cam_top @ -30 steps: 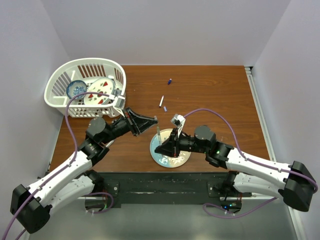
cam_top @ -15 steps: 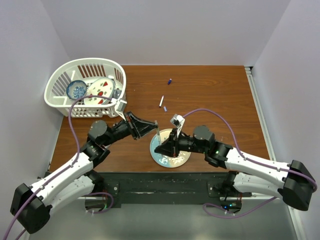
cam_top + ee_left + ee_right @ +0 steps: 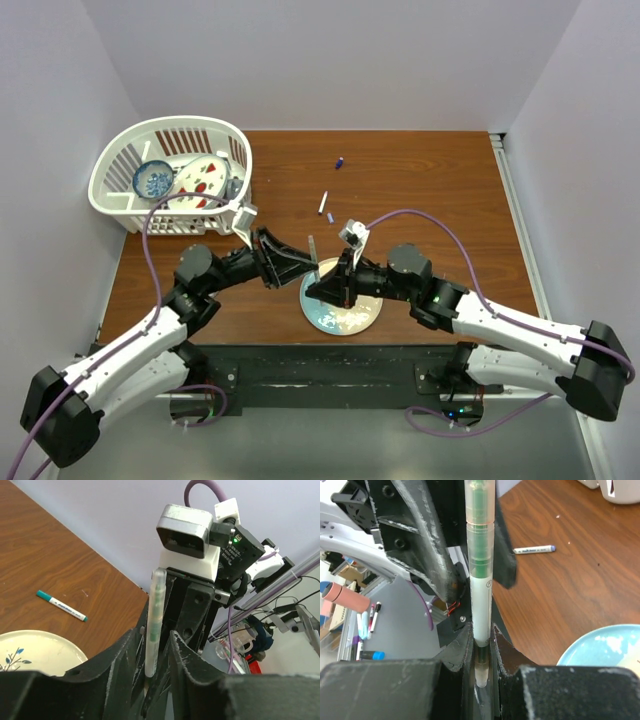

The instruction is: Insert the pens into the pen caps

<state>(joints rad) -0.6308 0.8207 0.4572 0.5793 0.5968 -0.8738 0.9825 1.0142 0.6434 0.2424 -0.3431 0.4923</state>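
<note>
Both arms meet above the near centre of the worktop [image 3: 420, 190], just over the far rim of the round plate [image 3: 345, 325].

- Green pen [image 3: 480, 580]: upright, white barrel, translucent upper end with green showing inside. It stands off the worktop, between the two sets of fingers.
- Right fingers [image 3: 510, 655]: pressed onto the pen's lower end, pinching it from both sides.
- Left fingers [image 3: 125, 655]: spread slightly, one on each side of the pen's barrel, with a thin gap visible on each side; no grip.
- Loose on the worktop beyond the arms: a white pen [image 3: 323, 203], a small cap [image 3: 329, 217] just beside it, and a purple cap [image 3: 340, 162] farther back.
- White basket [image 3: 120, 195] at the far left corner, holding dishes.
</note>
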